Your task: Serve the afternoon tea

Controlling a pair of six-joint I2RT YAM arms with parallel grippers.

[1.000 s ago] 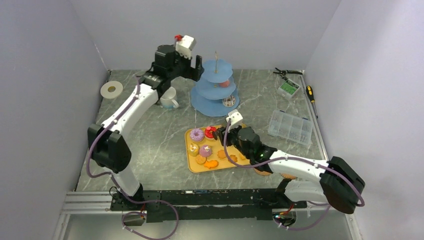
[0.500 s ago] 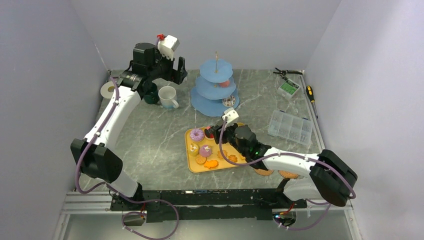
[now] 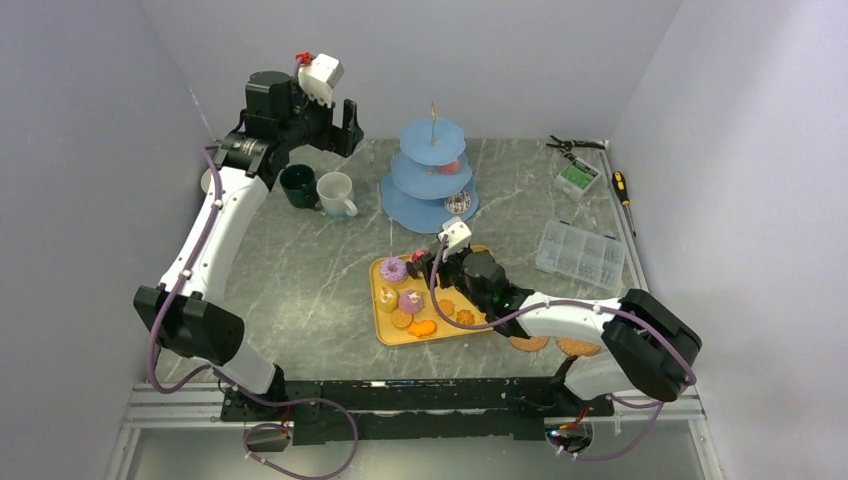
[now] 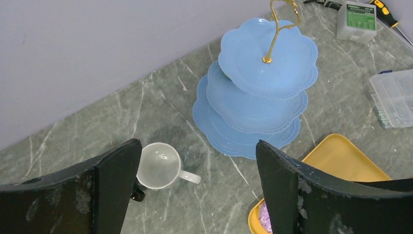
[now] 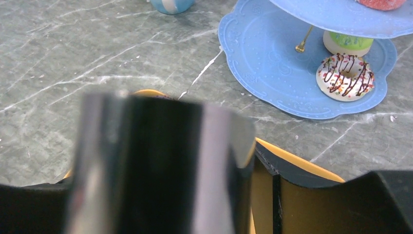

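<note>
You're on a grey marble table (image 3: 300, 270) with lilac walls (image 3: 100, 100). The tray (image 3: 383, 330), at 6 o'clock of the stand (image 3: 410, 212), holds doughnuts (image 3: 393, 269), cupcakes (image 3: 411, 300) and biscuits (image 3: 422, 327). The stand's bottom tier has a sprinkled doughnut (image 5: 345, 74). The white mug (image 3: 335, 193) and green mug (image 3: 297, 186) sit at its 9 o'clock. Left gripper (image 4: 198, 151) is above them, jaws wide apart. Right gripper (image 3: 428, 268) is over the tray, jaws partly open.

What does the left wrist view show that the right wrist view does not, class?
Only the left wrist view: the gold handle, the clear organiser box and the open left tool. Only the right wrist view: a sprinkled doughnut and a green-topped cupcake on the lowest tier. Both: the white mug, the light-blue stand, the yellow tray and the grey marble table.
</note>
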